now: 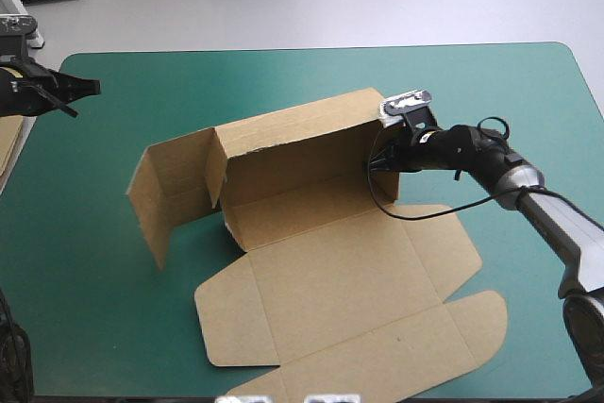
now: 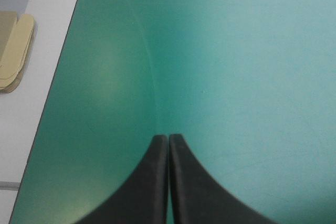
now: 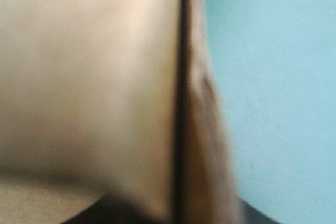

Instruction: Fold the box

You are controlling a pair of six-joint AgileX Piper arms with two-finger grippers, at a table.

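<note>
Here's the brown box in the middle of the bench, only half built. Its long back wall stands upright, a side flap stands at the left end, and the lid panels and tabs lie flat toward the near edge. The right gripper is in at the right end of that raised wall, its black fingers pinched nearly together on the board. From its wrist the box fills most of the view, one edge of the sheet running straight up between the fingers. It's blurred, so the contact itself is hard to read. The left gripper hangs over the far left corner of the bench, well apart from the box. Its own view shows that gripper pressed tip to tip with nothing between. Spare board lies just off the left edge.
</note>
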